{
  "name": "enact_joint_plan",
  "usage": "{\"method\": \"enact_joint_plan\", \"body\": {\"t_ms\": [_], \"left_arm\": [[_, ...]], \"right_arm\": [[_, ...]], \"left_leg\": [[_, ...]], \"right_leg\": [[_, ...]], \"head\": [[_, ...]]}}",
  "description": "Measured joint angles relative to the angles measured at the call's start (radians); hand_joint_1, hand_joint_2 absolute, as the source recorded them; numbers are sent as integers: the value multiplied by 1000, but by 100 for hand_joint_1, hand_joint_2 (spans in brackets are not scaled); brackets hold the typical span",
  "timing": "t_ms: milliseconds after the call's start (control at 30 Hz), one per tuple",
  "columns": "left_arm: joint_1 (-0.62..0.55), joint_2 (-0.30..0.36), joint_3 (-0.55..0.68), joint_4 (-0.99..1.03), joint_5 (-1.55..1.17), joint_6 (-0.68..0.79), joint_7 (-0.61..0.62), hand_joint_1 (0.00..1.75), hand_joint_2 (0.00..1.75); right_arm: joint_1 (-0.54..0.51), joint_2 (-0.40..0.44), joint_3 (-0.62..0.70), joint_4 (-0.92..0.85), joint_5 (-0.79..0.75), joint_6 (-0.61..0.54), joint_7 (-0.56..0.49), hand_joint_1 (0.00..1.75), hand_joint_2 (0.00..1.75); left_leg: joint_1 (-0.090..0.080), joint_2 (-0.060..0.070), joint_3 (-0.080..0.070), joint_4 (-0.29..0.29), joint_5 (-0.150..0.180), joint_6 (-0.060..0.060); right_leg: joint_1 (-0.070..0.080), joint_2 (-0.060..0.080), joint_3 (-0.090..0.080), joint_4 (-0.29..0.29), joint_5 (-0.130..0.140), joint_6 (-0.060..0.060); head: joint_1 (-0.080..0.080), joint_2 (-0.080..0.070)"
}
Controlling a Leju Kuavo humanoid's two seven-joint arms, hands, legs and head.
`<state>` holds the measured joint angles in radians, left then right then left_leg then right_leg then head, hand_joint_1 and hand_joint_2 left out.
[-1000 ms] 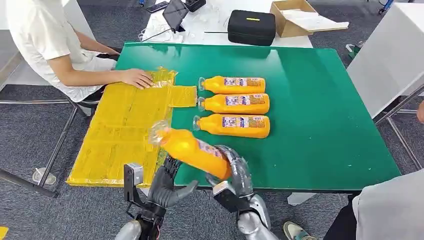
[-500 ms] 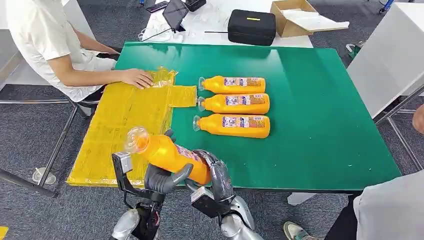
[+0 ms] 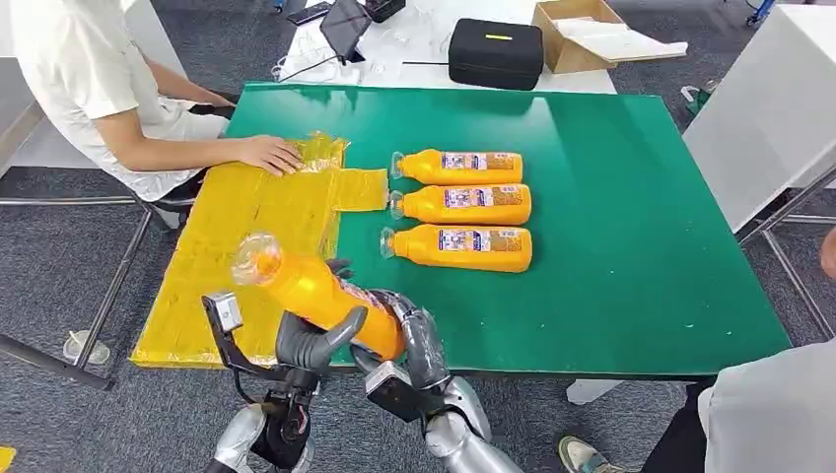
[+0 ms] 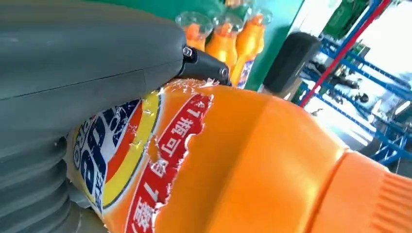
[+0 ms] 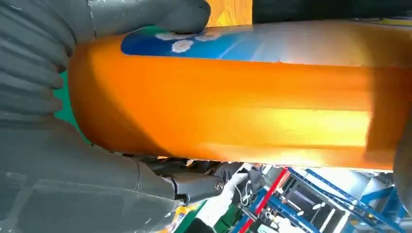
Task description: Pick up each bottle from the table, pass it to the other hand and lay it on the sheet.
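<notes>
Carried leftward since a moment earlier, the held bottle [image 3: 320, 296] sat gripped by both the left hand [image 3: 308, 342] and right hand [image 3: 412, 335], so a mistimed release could drop it short of the yellow sheet [image 3: 237, 236].

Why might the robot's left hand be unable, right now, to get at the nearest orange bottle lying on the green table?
Probably not able: the left hand already grips the held orange bottle together with the right hand, which lies between it and the nearest lying bottle.
</notes>
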<state>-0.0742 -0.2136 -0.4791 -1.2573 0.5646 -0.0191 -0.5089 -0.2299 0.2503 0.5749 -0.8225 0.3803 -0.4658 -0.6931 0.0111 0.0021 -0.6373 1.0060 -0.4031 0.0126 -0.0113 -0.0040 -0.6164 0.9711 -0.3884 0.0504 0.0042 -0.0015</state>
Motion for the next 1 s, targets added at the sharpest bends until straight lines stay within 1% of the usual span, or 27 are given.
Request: {"method": "enact_joint_plan", "body": {"t_ms": [33,67,100,167,200,300,367,433,533,600,633,667,700,733,767,867,1000], "left_arm": [[0,0,1,0,0,6,-3,175,175],[0,0,2,-1,0,9,-5,175,175],[0,0,3,-1,0,10,-6,175,175],[-1,0,5,-2,0,17,-10,175,175],[-3,0,7,-5,0,25,-11,175,175],[-9,0,14,-19,-1,57,-9,175,175],[-14,0,17,-28,-15,96,-8,175,175],[-25,0,29,-37,-35,146,-7,175,175],[-31,0,48,-44,-54,177,-8,175,175],[-33,0,59,-47,-109,238,-13,175,175],[-34,2,66,-48,-196,320,-25,175,175],[-36,5,71,-47,-282,399,-38,175,175],[-42,16,77,-42,-400,511,-51,175,175],[-53,27,82,-33,-539,600,-49,175,175],[-64,38,87,-23,-631,661,-44,175,175],[-82,57,97,-4,-702,695,-37,175,175],[-93,70,99,13,-707,696,-33,175,175]], "right_arm": [[0,3,1,3,-5,6,0,89,175],[-1,5,1,5,-6,9,0,23,175],[-2,7,2,7,-8,10,0,0,175],[-2,10,4,12,-17,23,0,0,175],[-1,13,6,15,-21,33,0,0,0],[5,16,12,23,-31,40,-3,0,0],[6,19,17,26,-33,22,-3,0,0],[14,19,23,28,-29,-24,-4,0,0],[28,19,30,27,-23,-63,-5,0,0],[43,16,41,11,-2,-139,-5,0,0],[59,11,37,-18,55,-183,-5,0,0],[84,9,20,-54,153,-210,-5,0,0],[115,10,-17,-112,275,-223,-5,0,0],[138,12,-62,-166,357,-225,-6,0,0],[155,14,-107,-219,405,-227,-7,0,0],[197,23,-198,-320,425,-232,-6,0,0],[232,28,-254,-395,431,-233,-6,0,0]], "left_leg": [[0,0,0,0,0,0],[0,0,0,0,0,0],[0,0,0,0,0,0],[0,0,0,0,0,0],[0,0,0,0,0,0],[0,0,0,0,0,0],[0,0,0,0,0,0],[0,0,0,0,0,0],[0,0,0,0,0,0],[0,0,0,0,0,0],[0,0,0,0,0,0],[0,0,0,0,0,0],[0,0,-1,0,0,0],[0,0,-2,0,0,0],[0,-1,-2,0,0,0],[0,-3,-2,0,0,-1],[0,-1,-1,0,0,-1]], "right_leg": [[0,0,0,0,0,0],[0,0,0,0,0,0],[0,0,0,0,0,0],[0,0,0,0,0,0],[0,0,0,0,0,0],[0,0,0,0,0,0],[0,0,0,0,0,0],[0,0,0,0,0,0],[0,0,0,0,0,0],[0,0,0,0,0,0],[0,0,0,0,0,0],[0,0,-1,0,0,0],[0,0,-1,0,0,0],[0,-1,-2,0,0,0],[0,-1,-2,0,0,0],[0,-3,0,0,-1,-1],[0,-2,-1,0,0,-1]], "head": [[0,0],[0,0],[0,0],[0,0],[0,0],[0,0],[0,0],[0,0],[0,0],[0,0],[0,0],[0,0],[0,0],[0,0],[-1,0],[0,0],[0,0]]}}
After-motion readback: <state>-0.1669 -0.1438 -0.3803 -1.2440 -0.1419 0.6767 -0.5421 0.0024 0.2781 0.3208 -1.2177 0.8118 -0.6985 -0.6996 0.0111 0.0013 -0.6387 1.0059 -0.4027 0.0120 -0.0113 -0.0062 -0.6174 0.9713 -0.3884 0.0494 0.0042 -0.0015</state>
